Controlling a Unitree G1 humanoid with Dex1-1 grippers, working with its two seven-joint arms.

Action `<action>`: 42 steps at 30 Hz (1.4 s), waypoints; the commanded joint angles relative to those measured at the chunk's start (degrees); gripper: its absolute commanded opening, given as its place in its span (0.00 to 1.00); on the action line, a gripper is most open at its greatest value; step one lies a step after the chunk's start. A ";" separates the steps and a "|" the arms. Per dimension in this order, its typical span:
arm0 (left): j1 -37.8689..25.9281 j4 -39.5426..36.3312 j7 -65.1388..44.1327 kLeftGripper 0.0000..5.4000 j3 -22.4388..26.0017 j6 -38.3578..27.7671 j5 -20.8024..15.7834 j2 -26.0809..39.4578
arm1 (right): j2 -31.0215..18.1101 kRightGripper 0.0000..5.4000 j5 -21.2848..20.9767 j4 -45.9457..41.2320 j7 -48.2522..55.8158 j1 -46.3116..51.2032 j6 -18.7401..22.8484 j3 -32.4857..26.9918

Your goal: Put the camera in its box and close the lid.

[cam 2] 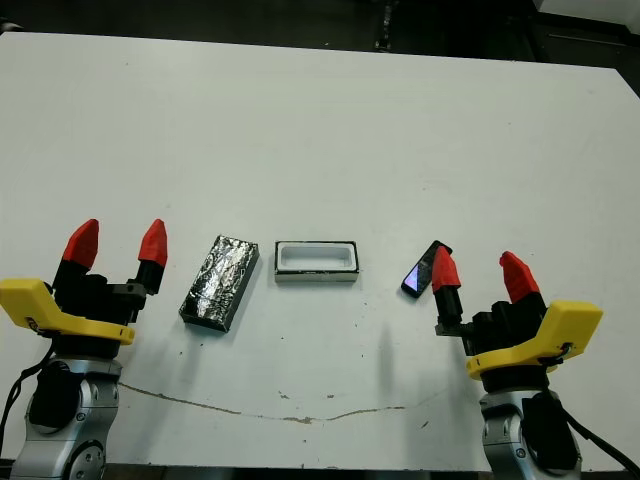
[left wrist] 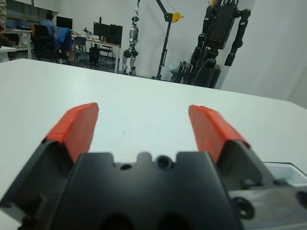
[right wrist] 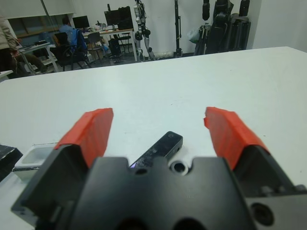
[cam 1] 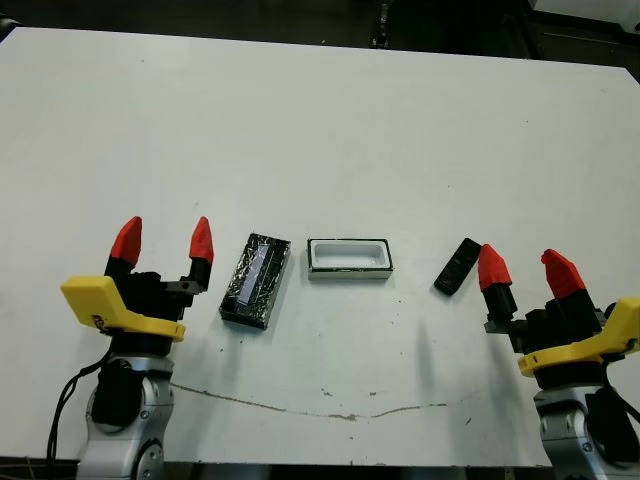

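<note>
Right gripper: fingers spread, empty, hovering just right of the camera.
Left gripper: spread, empty, left of the lid.
Step, as I judge it: straddle the camera across its narrow width, pinch mid-length, carry left to the box.
Camera: slim matte black bar, lying angled, right of the box.
Box: open, white inside, empty.

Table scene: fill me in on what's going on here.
Nothing is held yet. The camera lies on the white table just ahead of the open right gripper. The box sits open and empty in the middle, and the lid lies flat beside it, near the open left gripper.
</note>
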 commanded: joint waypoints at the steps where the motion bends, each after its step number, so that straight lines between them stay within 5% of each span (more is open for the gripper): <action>1: 0.67 0.38 -0.77 1.00 -0.22 -0.09 -0.32 0.36 | -0.26 1.00 -0.08 -0.29 -0.44 0.43 1.16 -0.31; 11: 1.20 -0.11 -0.65 1.00 -0.32 0.61 0.06 0.60 | -0.86 1.00 -0.34 0.57 1.10 0.89 0.40 -0.20; 17: 1.25 -0.09 -0.40 1.00 -0.78 0.42 0.12 0.23 | -5.19 1.00 0.97 2.45 5.42 -1.09 0.88 -3.40; 21: 1.26 0.04 -0.34 1.00 -1.00 0.47 0.40 0.30 | -11.86 1.00 2.67 6.47 11.49 -5.85 1.10 -7.35; 28: 1.21 0.02 -0.43 1.00 -1.31 0.33 0.13 0.17 | -33.04 1.00 2.93 22.64 32.62 -21.57 -1.40 -11.82; 36: 1.43 -0.07 0.42 1.00 -1.74 0.22 0.46 -0.65 | -51.89 1.00 -11.93 39.98 55.29 -46.29 -10.53 2.26; 42: 1.38 0.15 0.24 1.00 -1.50 -0.07 0.67 -0.63 | -52.99 1.00 -22.24 47.44 69.42 -62.95 -14.14 16.32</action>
